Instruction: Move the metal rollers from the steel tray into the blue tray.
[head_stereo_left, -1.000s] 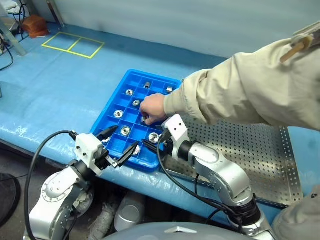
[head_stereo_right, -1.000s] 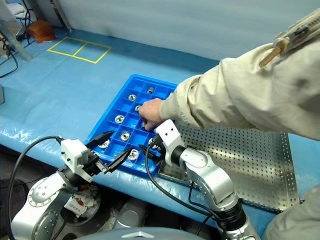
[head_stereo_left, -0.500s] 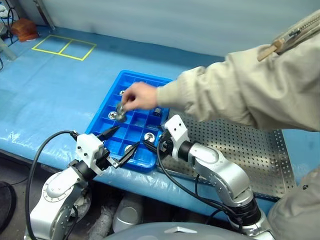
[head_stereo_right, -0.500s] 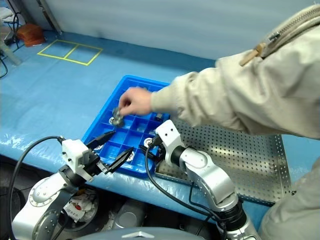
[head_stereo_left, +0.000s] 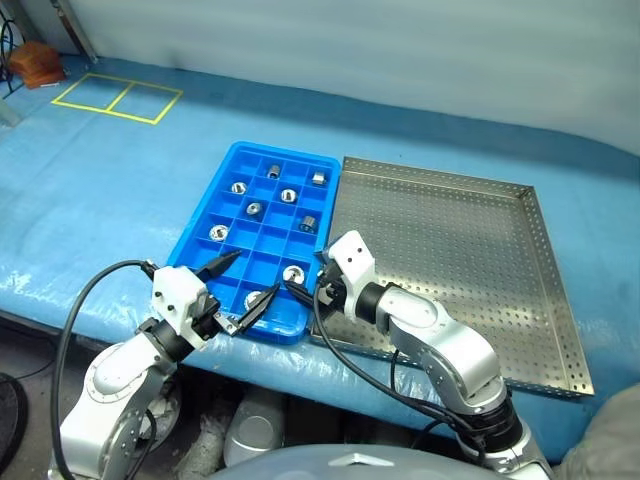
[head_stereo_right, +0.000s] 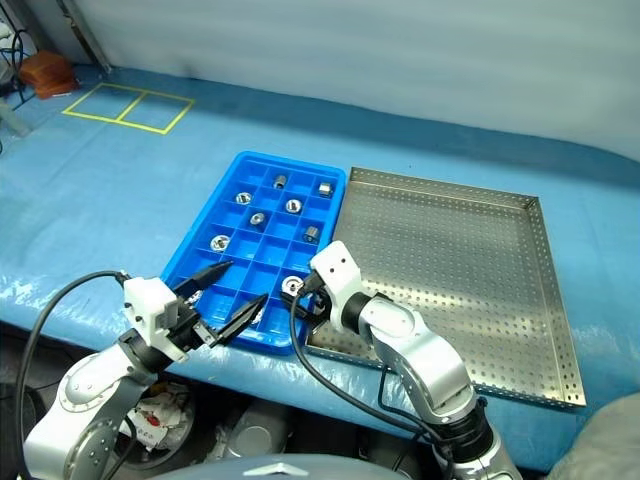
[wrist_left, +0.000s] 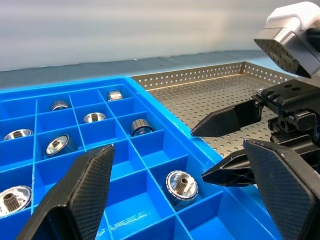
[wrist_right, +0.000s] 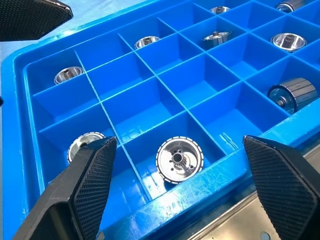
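Both pincers stand wide open and empty: left pincer (head_stereo_left: 238, 290) and right pincer (wrist_right: 175, 185) over the near edge of the bright blue compartmented plastic tray (head_stereo_left: 222, 190). The small shiny metal rollers (head_stereo_left: 294, 272) sit in its compartments; the perforated steel tray (head_stereo_left: 450, 250) to the right appears bare. Judgement: verify nothing remains before any further reach.

no readable text, label or number on any surface

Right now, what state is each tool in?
Left tool: open, holding nothing, at the blue tray's near edge.
Right tool: open, holding nothing, over the same tray.
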